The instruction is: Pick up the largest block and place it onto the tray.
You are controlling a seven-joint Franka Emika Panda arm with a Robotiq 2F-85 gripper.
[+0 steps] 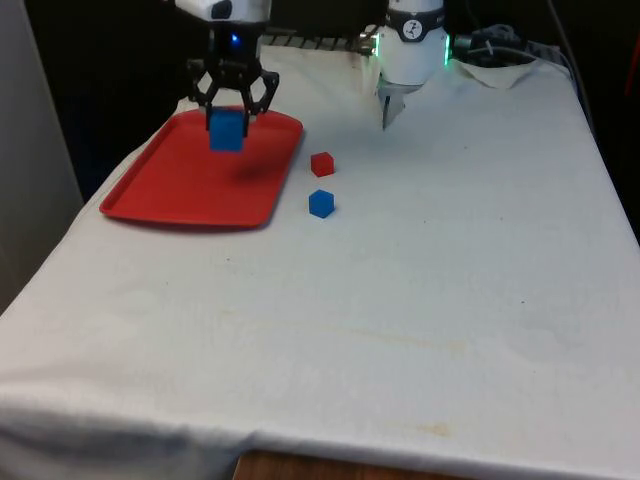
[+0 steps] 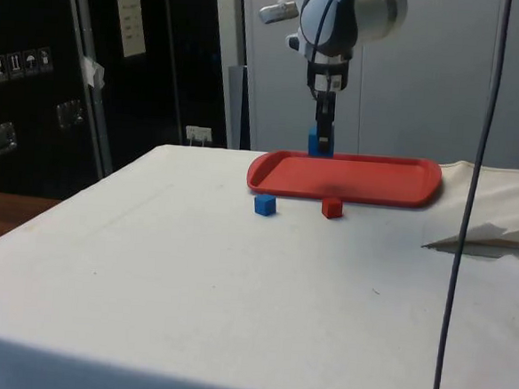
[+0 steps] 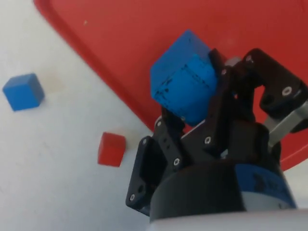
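White cloth covers the tabletop [image 1: 420, 300], and on it the job looks well past its midpoint: the large blue block [image 1: 226, 130] is already off the cloth and pinched between the two fingers of the hand [image 1: 231, 112], hanging in the air above the red tray [image 1: 170, 190]. In the side view the block [image 2: 319, 143] sits at the fingertips just over the tray's [image 2: 394, 182] floor, apart from it as far as I can judge, so the lift and the carry seem done while the setting down and the release are not yet done. The wrist view shows the block [image 3: 185, 79] gripped on two opposite faces and turned a little askew in the grasp, with red tray surface [image 3: 125, 43] directly beneath it. Left behind on the cloth, off to one side of the hand and just outside the tray's rim, lie the small red block [image 1: 322, 164] and the small blue block [image 1: 320, 204], close together yet not touching. As for pose, the arm reaches down from above with the wrist near vertical and the fingers pointing straight at the tray. What remains, by my reading, is a short descent and then opening the fingers.
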